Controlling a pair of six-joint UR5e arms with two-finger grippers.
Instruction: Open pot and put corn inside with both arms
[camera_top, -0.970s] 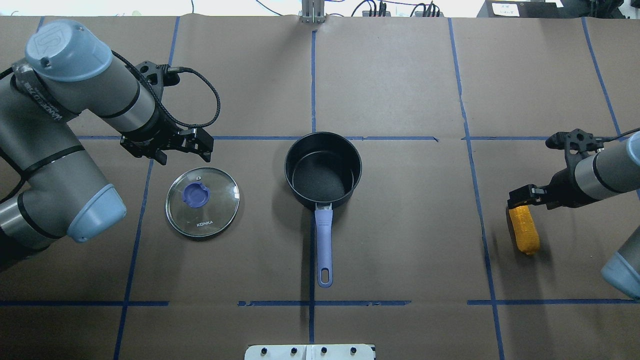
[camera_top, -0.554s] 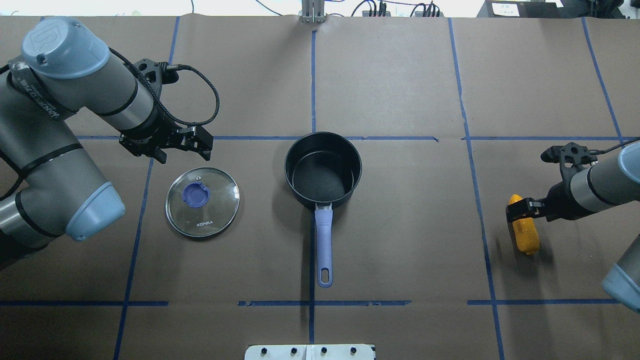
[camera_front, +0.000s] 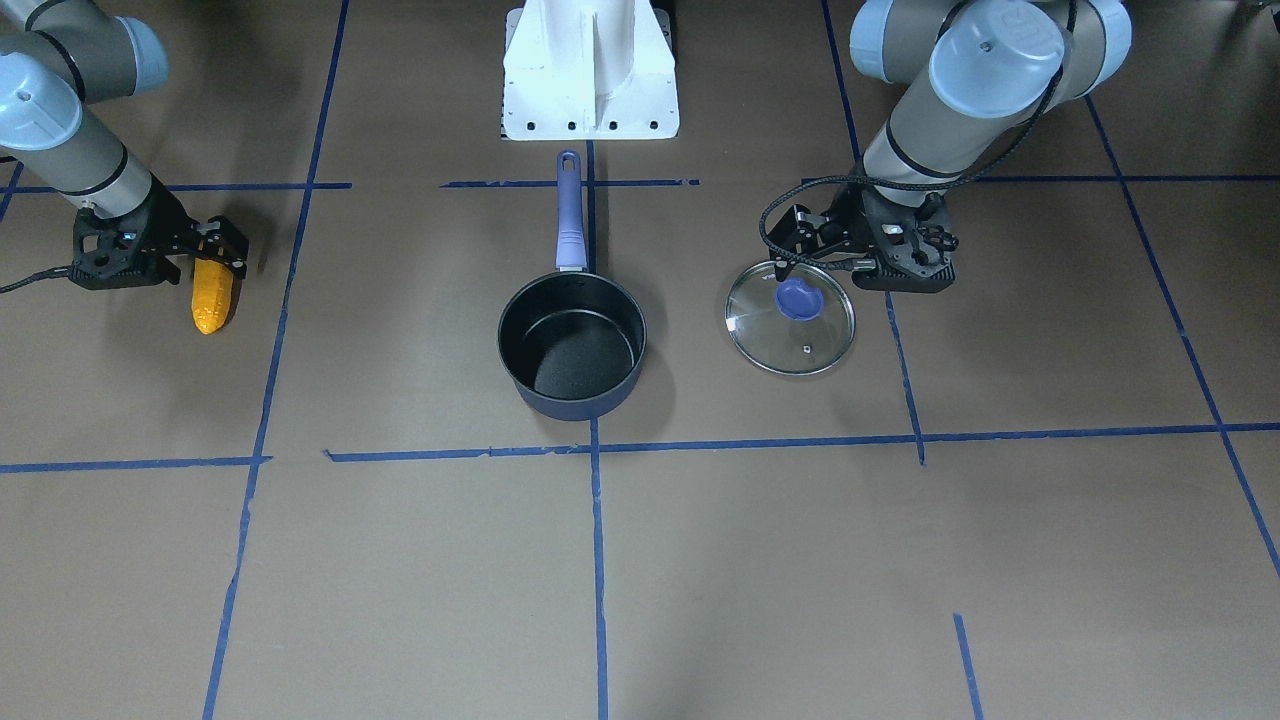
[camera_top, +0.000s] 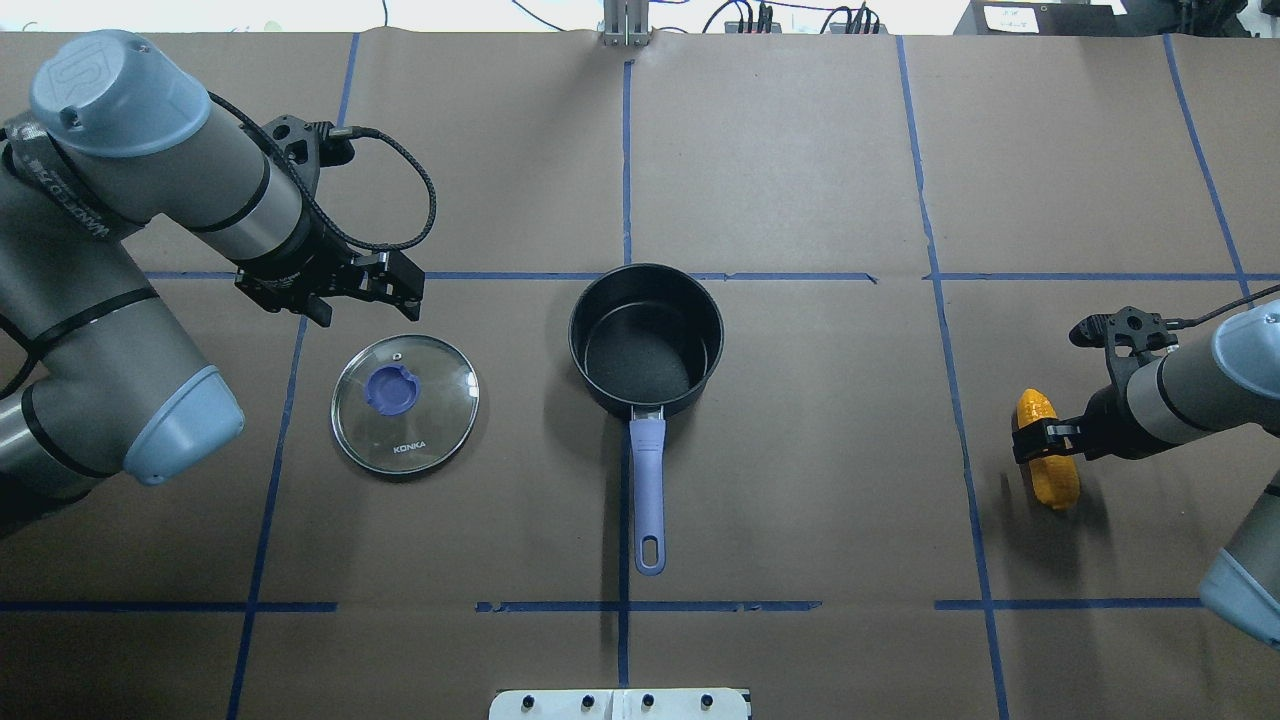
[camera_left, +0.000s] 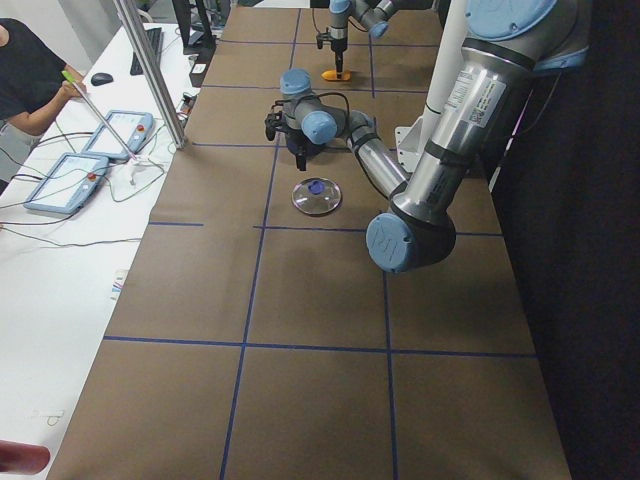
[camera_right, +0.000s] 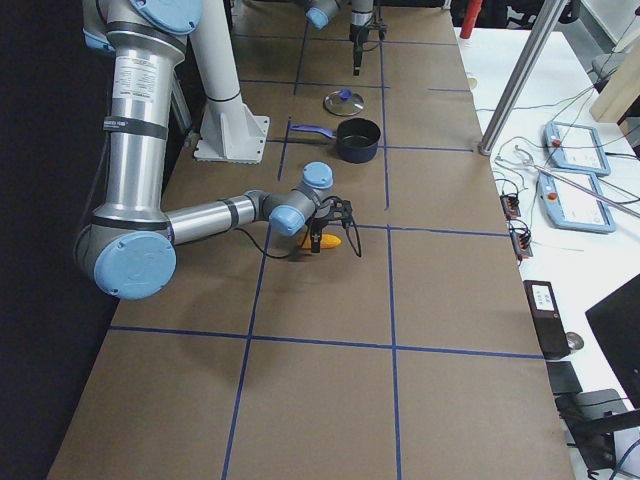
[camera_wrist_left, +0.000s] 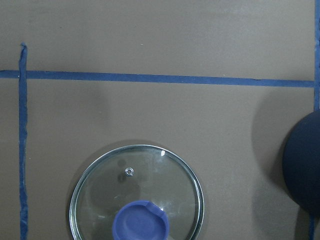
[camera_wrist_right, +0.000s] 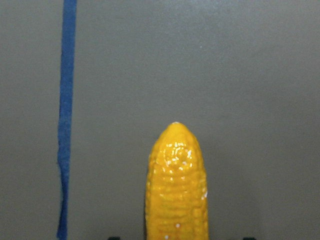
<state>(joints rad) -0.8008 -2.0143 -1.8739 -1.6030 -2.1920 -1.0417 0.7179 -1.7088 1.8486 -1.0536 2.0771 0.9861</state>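
The dark-blue pot (camera_top: 645, 340) stands uncovered mid-table, its black inside bare and its lavender handle (camera_top: 648, 490) pointing toward the robot. Its glass lid (camera_top: 405, 403) with the purple knob lies flat on the table to the pot's left. My left gripper (camera_top: 405, 283) hovers open just beyond the lid, holding nothing. The yellow corn (camera_top: 1047, 450) lies on the table at the far right. My right gripper (camera_top: 1040, 440) is low over the cob's middle, open, a finger on each side. The right wrist view shows the corn (camera_wrist_right: 176, 185) centred, with a gap either side.
Brown paper with blue tape lines (camera_top: 625, 150) covers the table. The white base mount (camera_front: 590, 70) sits at the robot's edge. In the exterior left view, a side table holds teach pendants (camera_left: 70, 180), with a person (camera_left: 25, 80) beside them, and a metal post (camera_left: 150, 70) stands at the table's edge.
The right gripper slid along the corn from its far tip to its middle and sank lower. The left arm stayed near the lid. Pot, lid and corn stayed put.
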